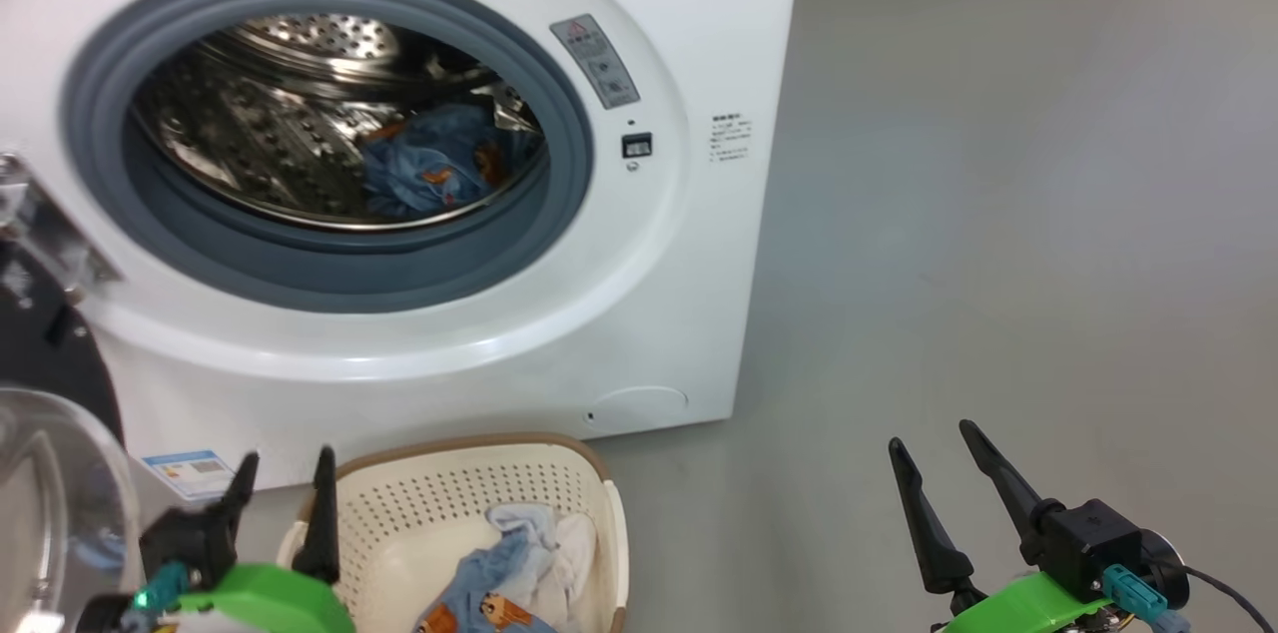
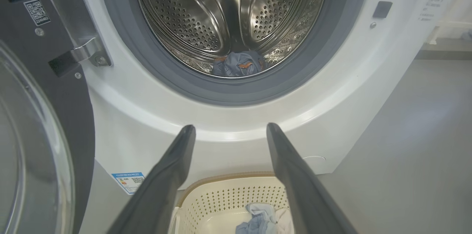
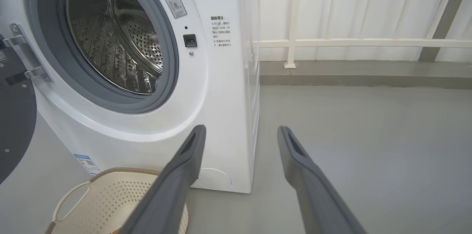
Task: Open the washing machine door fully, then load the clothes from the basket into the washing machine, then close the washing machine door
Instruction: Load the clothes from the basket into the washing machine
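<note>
The washing machine point(image 1: 659, 294) stands with its door point(image 1: 45, 353) swung wide to the left, glass bowl facing out. Some of the clothes point(image 1: 439, 169) lie in the steel drum, low at the front. The basket point(image 1: 469, 483) sits on the floor before the machine with more blue printed and white clothes point(image 1: 519, 563) in it. My left gripper point(image 1: 288, 458) is open over the basket's left rim, holding nothing; its wrist view looks past the basket point(image 2: 228, 180) into the drum. My right gripper point(image 1: 931, 435) is open and bare above the floor, right of the basket point(image 3: 110, 189).
Grey floor point(image 1: 998, 214) stretches to the machine's right. A white railing point(image 3: 350, 42) runs along the wall behind a low kerb. The door's steel hinge bracket point(image 2: 84, 51) juts from the machine's left front, and the door's black rim point(image 2: 70, 116) stands close on my left arm's side.
</note>
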Controlling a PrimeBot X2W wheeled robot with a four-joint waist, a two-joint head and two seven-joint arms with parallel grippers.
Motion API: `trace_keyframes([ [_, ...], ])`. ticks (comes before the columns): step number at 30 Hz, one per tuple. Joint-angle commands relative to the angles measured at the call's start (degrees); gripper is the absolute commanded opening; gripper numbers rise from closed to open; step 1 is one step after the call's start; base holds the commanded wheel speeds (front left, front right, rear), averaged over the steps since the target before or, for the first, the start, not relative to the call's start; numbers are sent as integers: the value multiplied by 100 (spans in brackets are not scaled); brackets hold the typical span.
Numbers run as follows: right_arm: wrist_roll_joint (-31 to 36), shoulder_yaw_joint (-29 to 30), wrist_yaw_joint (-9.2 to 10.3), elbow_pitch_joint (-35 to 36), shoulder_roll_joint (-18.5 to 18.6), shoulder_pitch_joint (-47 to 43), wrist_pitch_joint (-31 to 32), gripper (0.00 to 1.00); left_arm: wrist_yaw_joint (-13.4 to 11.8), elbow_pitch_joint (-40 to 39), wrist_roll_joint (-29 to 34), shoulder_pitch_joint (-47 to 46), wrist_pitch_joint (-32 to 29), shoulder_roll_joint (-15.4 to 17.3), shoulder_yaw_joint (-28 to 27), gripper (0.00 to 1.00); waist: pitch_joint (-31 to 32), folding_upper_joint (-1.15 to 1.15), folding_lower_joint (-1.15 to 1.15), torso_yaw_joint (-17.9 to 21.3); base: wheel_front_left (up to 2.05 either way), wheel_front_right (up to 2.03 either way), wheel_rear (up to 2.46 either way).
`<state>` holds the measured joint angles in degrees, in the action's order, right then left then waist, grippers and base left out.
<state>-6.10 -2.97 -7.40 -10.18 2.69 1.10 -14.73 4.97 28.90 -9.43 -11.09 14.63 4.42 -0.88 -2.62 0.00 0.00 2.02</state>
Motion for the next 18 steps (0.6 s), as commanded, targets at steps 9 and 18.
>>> trace_keyframes([
  [9,16,-169,-9,132,19,-37,-27,100,-203,-981,-246,835,37,-5,-352,100,349,0,0,-72,0,0,0],
  [18,0,-45,-9,161,19,-150,-27,100,-268,-1927,-314,1561,37,-68,-480,100,437,0,0,16,0,0,0],
])
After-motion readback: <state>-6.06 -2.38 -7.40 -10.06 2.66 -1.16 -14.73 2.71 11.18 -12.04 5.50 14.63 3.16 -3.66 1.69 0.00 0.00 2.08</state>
